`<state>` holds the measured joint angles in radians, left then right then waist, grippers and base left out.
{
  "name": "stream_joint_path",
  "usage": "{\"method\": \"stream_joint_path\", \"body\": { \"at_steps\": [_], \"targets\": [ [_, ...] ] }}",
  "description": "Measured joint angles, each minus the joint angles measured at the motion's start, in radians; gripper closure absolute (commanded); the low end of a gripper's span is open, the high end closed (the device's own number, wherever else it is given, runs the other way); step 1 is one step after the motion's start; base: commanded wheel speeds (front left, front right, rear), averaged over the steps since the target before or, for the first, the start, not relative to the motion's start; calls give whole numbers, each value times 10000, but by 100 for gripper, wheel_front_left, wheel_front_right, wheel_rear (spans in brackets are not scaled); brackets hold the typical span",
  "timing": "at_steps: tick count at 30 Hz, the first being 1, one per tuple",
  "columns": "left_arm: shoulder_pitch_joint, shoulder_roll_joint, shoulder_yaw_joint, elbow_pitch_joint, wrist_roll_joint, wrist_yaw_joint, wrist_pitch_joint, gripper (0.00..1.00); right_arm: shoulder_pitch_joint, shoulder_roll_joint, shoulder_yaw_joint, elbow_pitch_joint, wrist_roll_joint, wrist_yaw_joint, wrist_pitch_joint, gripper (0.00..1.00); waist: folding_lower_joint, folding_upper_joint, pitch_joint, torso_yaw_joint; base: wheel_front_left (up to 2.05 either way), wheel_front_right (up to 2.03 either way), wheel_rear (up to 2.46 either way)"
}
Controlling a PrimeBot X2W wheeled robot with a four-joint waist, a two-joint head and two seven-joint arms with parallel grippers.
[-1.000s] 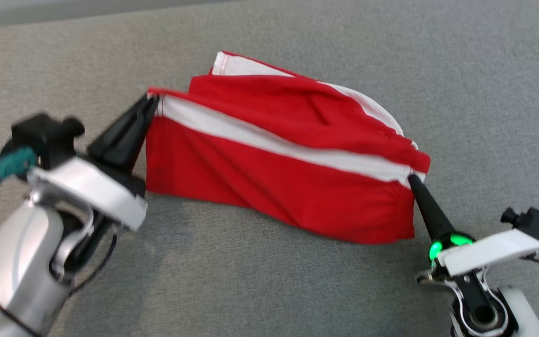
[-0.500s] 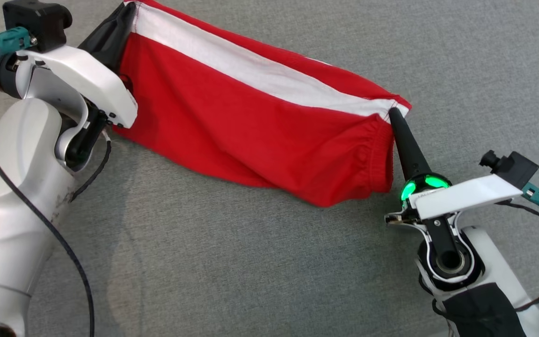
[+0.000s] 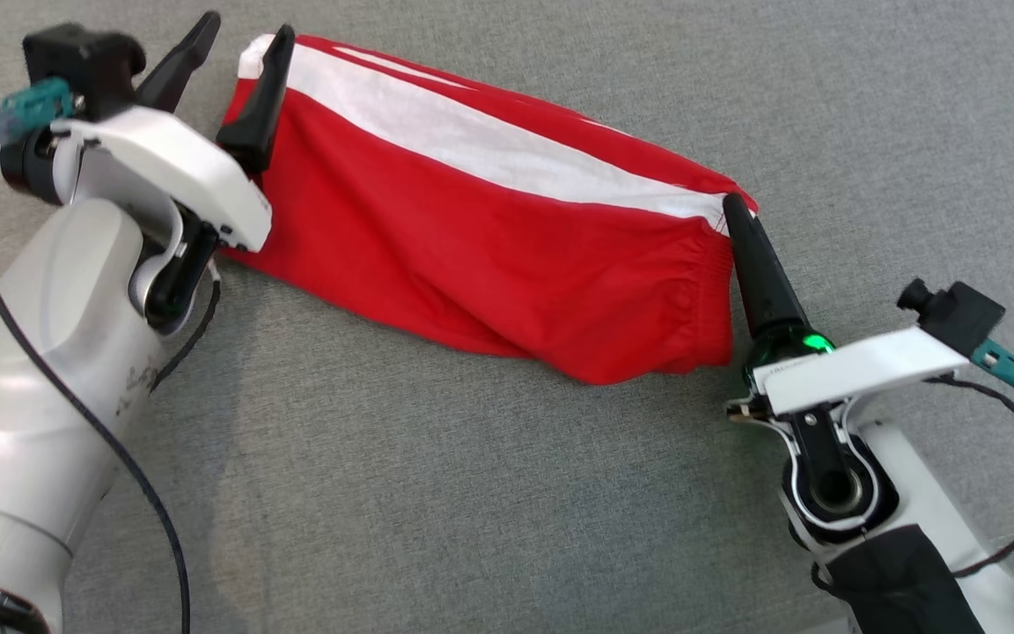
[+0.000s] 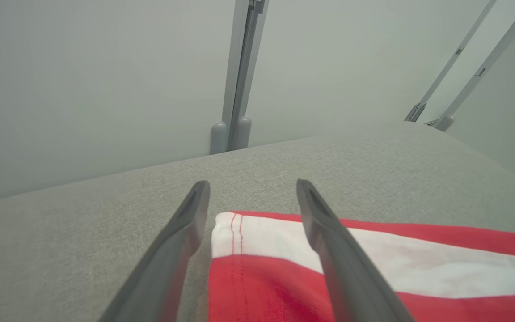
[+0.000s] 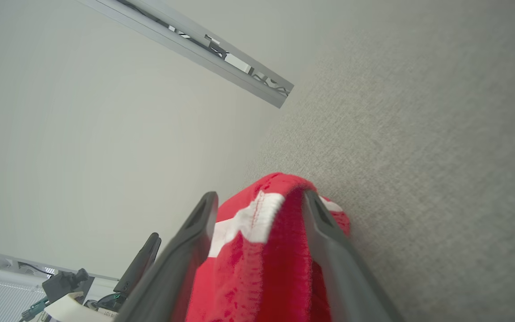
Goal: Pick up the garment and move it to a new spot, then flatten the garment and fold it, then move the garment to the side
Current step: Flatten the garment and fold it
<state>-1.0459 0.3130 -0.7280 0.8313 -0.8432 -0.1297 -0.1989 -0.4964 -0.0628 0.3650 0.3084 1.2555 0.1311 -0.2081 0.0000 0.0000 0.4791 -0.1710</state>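
Note:
The red garment [image 3: 489, 238] with a white stripe lies stretched on the grey surface, running from upper left to right. My left gripper [image 3: 245, 31] stands open at its upper-left corner. In the left wrist view the white hemmed corner [image 4: 239, 232] lies flat between the spread fingers of my left gripper [image 4: 252, 184]. My right gripper [image 3: 730, 204] is at the garment's right end, by the gathered waistband. In the right wrist view my right gripper [image 5: 259, 196] has its jaws apart, and the bunched red cloth [image 5: 262, 268] sits loosely between them.
The grey fabric surface [image 3: 472, 484] stretches all around the garment. A pale wall with a metal post [image 4: 239, 67] rises behind the far edge. A metal rail [image 5: 221, 53] crosses the wall in the right wrist view.
Both grippers have opened and let go of the garment's corners. The cloth has settled onto the surface. The head camera shifted downward earlier on.

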Motion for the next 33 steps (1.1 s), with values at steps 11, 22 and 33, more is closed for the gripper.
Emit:
{"method": "stream_joint_path", "body": {
  "at_steps": [11, 22, 33],
  "targets": [
    [2816, 828, 2021, -2692, 1331, 1058, -612, 0, 1431, -777, -957, -330, -2520, -4, -391, 0, 0, 0, -866, 598, 0, 0, 0],
    [6650, 1195, 3774, -6527, 2934, 2690, -614, 0, 1806, -721, -2316, -913, -5868, -4, -339, 0, 0, 0, -1857, 1040, 0, 0, 0],
    [8699, 1352, 3902, -7981, 3227, 3603, -594, 0, 2985, -391, -3476, -1708, -9313, -4, 274, 0, 0, 0, -2734, 1193, 0, 0, 0]
  ]
}}
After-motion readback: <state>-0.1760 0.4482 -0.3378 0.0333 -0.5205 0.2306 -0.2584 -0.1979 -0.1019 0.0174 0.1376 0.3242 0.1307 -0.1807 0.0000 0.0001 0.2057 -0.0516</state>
